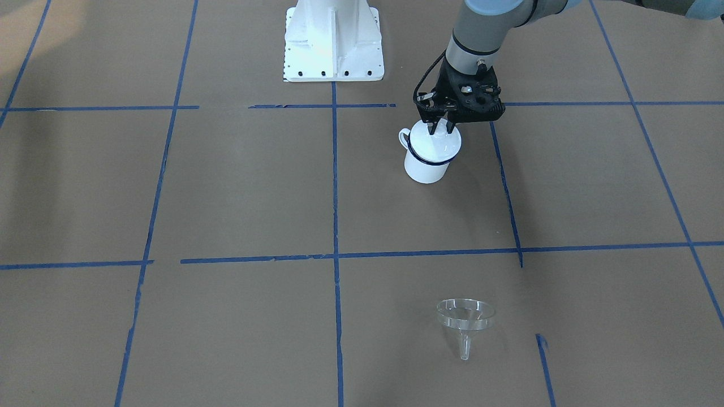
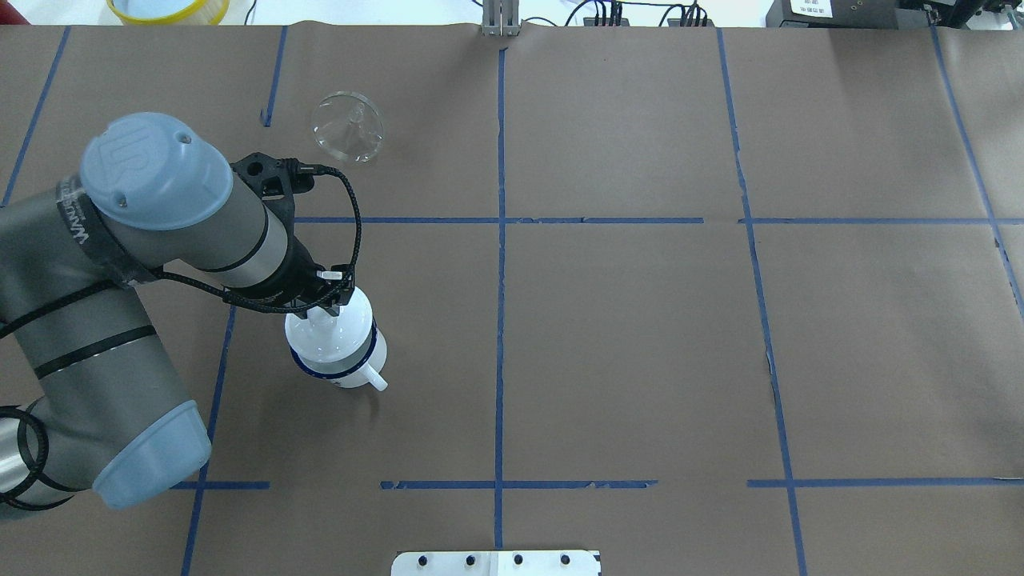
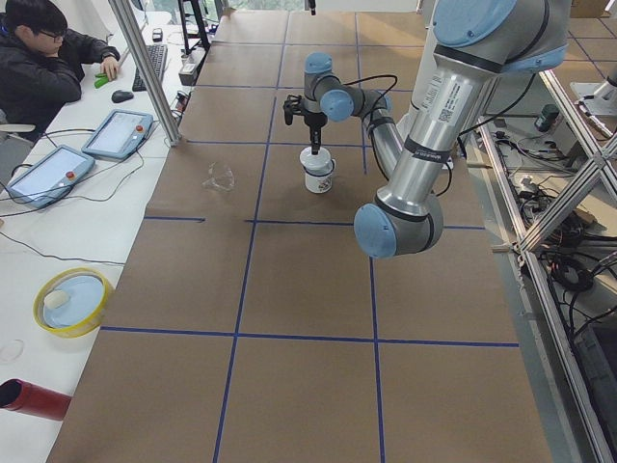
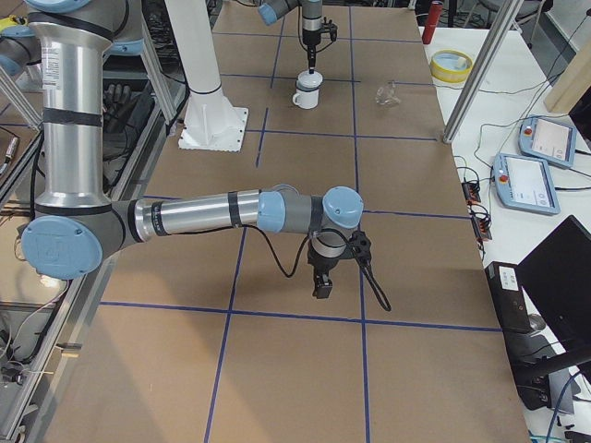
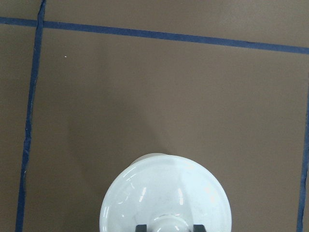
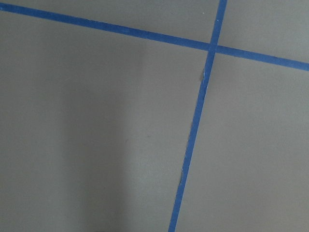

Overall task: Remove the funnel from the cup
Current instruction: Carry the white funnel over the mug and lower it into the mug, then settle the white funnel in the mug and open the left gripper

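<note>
left gripper (image 1: 440, 129): fingers pinch knob (image 5: 169, 222) of white domed lid (image 5: 164, 193) on enamel mug (image 1: 423, 168) | clear funnel (image 1: 465, 315): on table (image 1: 226, 186), well apart from mug | right gripper (image 4: 322, 288): fingers cannot tell, empty | risk: stuck lid drags mug over

Cup (image 1: 424, 167) mouth hidden under lid (image 1: 438, 146); right tool (image 4: 322, 290) jaws too small to tell.
</note>
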You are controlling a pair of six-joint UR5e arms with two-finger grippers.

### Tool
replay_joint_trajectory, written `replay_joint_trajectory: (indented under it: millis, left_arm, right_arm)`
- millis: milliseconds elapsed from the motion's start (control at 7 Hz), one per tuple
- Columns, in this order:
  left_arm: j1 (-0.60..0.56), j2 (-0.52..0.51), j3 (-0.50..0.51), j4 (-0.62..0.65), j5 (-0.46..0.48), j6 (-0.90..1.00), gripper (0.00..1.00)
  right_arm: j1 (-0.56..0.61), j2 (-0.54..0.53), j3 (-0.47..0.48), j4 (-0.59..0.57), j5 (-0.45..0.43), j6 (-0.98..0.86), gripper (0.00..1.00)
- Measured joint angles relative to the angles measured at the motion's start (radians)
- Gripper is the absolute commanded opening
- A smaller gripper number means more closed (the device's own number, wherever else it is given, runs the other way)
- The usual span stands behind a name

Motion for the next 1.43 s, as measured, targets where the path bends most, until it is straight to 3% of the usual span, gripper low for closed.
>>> replay_joint_trajectory:
  millis: [1429]
  left_arm:
    - [0.028, 0.013, 0.007, -0.004, 0.002, 0.003, 0.00]
  right_arm:
    - [0.000, 0.000, 0.000, 0.000, 0.000, 0.000, 1.00]
